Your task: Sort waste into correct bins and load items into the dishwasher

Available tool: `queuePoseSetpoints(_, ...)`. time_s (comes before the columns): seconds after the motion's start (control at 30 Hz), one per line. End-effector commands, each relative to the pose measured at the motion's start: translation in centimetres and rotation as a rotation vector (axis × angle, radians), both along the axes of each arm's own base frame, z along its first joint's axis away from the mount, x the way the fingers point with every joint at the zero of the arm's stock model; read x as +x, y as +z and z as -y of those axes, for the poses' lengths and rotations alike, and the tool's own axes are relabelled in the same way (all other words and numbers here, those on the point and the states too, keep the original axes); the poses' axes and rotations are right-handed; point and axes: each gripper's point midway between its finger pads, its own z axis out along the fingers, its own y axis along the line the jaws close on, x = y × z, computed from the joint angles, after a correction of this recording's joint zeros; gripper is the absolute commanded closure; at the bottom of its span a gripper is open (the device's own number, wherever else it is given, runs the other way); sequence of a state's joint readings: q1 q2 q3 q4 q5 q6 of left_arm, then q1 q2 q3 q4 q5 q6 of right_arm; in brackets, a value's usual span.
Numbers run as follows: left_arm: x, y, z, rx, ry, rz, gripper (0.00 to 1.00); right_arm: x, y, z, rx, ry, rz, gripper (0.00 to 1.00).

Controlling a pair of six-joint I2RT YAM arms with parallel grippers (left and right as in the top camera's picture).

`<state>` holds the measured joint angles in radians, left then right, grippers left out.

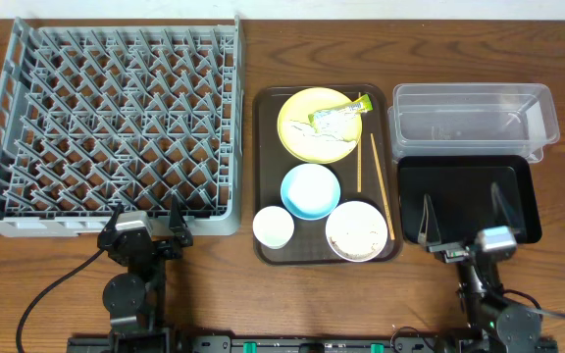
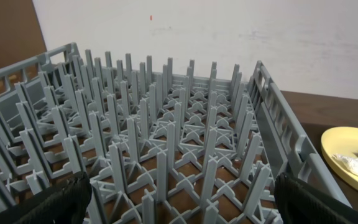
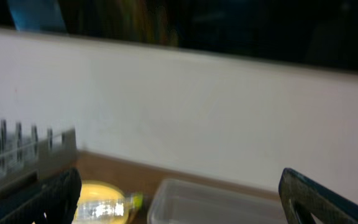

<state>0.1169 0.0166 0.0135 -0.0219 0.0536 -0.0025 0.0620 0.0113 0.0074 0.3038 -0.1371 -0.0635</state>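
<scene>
While the grey pegged plastic dish rack (image 1: 233,147) at upper left and the clear plastic container (image 1: 474,90) and shallow black tray (image 1: 530,201) at right stand empty, the dishes (image 1: 310,189) and waste (image 1: 339,115) sit on the centre brown serving tray (image 1: 262,176), so nothing appears done; the left gripper (image 1: 147,211) and right gripper (image 1: 464,211), at lower frame, are spread wide and hold nothing.

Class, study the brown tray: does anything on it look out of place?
Yes: a green-and-yellow plastic wrapper and crumpled white tissue lie on the round yellow plate, waste left on a dish.
</scene>
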Motion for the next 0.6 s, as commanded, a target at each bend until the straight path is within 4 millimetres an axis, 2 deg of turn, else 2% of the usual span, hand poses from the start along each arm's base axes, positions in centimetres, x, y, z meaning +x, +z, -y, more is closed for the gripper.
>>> queuePoseSetpoints(0.0,-0.1,-1.6,0.0,-0.002,-0.003,-0.055,0.06,-0.8,1.8,-0.7,-0.024,0.040,0.053,0.01)
queuePoseSetpoints(0.2,-0.1,-1.6,0.0,-0.002,-0.003,-0.055,0.06,-1.1,5.9,-1.3,0.007,0.088,0.059,0.01)
queuePoseSetpoints(0.3,-0.1,-1.6,0.0,-0.002,-0.003,-0.055,0.06,-0.5,8.8,-2.7,-0.017,0.168,0.039,0.01)
queuePoseSetpoints(0.47,-0.1,-1.6,0.0,-0.002,-0.003,-0.055,0.06,2.9,13.3,-6.6,-0.072,0.393,-0.059,0.01)
queuePoseSetpoints(0.57,-0.1,-1.6,0.0,-0.002,-0.003,-0.055,0.06,6.2,14.8,-8.6,-0.043,0.533,-0.190,0.01)
